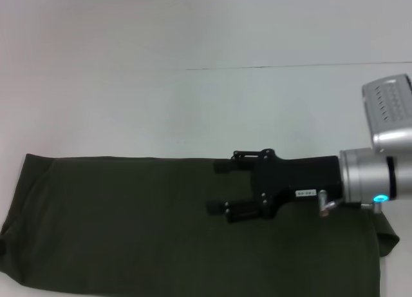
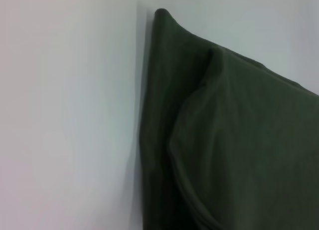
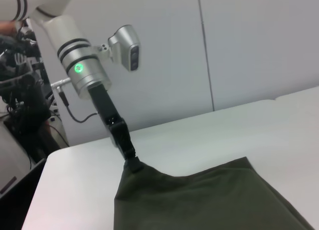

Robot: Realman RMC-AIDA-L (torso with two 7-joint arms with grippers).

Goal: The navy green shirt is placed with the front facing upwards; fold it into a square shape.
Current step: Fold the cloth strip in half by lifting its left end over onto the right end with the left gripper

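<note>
The dark olive-green cotton shirt (image 1: pixel 141 226) lay folded into a long band across the near white bench (image 1: pixel 193 110). Above it hovered the right gripper (image 1: pixel 217 189), jaws open. The left gripper (image 3: pixel 133 162) pinched the near left corner.

No words or numbers can be read here; the right gripper (image 1: pixel 219 187) has a small white label (image 1: pixel 304 193) on its black body, but the print on it is too tiny to make out.
</note>
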